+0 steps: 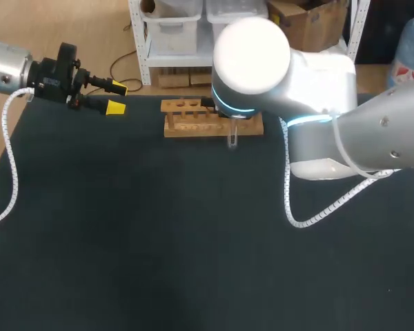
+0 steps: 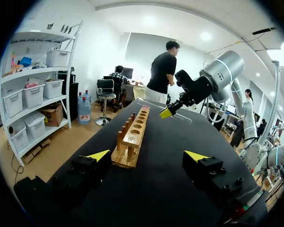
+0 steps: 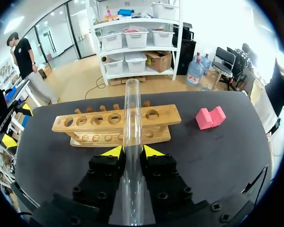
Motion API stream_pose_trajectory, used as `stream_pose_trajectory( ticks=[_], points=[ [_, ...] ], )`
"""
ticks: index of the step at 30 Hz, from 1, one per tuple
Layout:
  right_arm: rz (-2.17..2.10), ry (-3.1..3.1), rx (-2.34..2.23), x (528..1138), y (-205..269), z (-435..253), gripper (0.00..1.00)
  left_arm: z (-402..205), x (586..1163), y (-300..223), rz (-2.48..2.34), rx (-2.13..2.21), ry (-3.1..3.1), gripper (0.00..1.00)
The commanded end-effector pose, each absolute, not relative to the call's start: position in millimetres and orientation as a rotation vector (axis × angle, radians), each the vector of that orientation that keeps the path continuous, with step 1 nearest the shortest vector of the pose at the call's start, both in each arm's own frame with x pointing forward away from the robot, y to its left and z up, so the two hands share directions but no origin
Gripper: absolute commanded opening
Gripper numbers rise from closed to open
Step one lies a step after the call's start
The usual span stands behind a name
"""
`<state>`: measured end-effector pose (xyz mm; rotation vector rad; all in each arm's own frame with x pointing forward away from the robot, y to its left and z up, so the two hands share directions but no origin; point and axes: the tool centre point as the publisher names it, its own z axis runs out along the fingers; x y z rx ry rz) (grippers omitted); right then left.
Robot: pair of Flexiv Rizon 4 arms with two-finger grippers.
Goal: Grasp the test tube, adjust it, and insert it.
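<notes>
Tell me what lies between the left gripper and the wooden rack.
Only bare black table separates the left gripper from the wooden rack; the left wrist view shows it.

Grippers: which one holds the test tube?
The right gripper: shut on the clear test tube, by the wooden rack. The left gripper is open and empty.

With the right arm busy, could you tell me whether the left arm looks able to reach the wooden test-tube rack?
Probably yes: the open left gripper faces one end of the light wooden rack, only bare black table between them.
</notes>
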<state>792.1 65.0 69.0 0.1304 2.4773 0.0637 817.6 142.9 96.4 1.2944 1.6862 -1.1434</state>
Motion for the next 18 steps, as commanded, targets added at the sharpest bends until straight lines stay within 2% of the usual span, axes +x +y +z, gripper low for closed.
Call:
stream_pose_trajectory(
  ticks=[1,18],
  points=[
    [0.07,2.474,0.13,796,66,64,0.0,95,818,143,-1.143,1.295,1.683,1.0],
    [0.074,2.479,0.121,814,59,56,0.0,95,818,143,-1.143,1.295,1.683,1.0]
  ],
)
